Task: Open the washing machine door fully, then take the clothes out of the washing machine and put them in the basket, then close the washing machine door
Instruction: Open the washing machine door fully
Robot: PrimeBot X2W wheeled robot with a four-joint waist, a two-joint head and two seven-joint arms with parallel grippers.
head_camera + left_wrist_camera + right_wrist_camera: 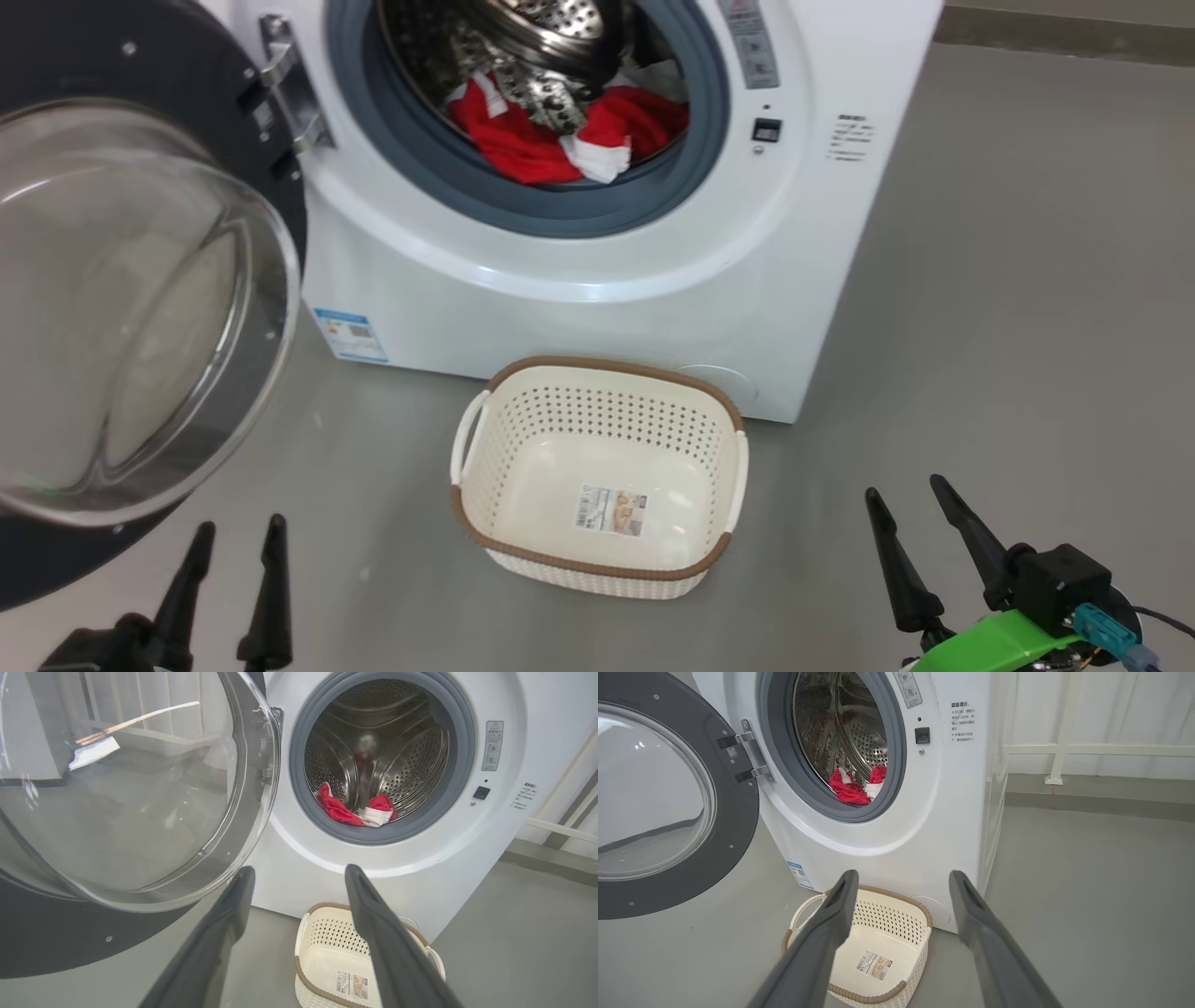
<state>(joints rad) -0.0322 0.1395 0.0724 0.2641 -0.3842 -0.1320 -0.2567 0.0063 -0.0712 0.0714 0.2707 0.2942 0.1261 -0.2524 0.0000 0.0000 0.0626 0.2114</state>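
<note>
1. Head view.
   - The washing machine (597, 308) stands at the far side of the grey floor (1008, 327).
   - Its door (140, 308) is swung wide open on the left, with the glass bowl facing the camera.
   - The clothes (532, 149), red with white trim, lie at the bottom of the steel drum (523, 47), inside the grey rubber ring (560, 210).
   - The basket (597, 411) sits on the floor just in front of the machine, below the opening. A paper label (611, 511) lies on its bare bottom.
   - The left gripper (240, 525) is at the near left, below the door. Its fingers are parted with nothing between them.
   - The right gripper (904, 487) is at the near right, well apart from the basket. Its fingers are spread and hold nothing.

2. Left wrist view.
   - The left gripper's fingers stand wide apart and grip nothing. They point towards the machine front.
   - The open door is on the left, close to the left finger. Contact between them cannot be determined.
   - The clothes lie low in the drum.
   - The basket is on the floor partly behind the right finger.

3. Right wrist view.
   - The right gripper's fingers stand wide apart and grip nothing.
   - The basket lies on the floor beyond them, partly behind the left finger.
   - The door is open on the left, carried on two metal hinges.
   - The clothes rest at the bottom front of the drum.
</note>
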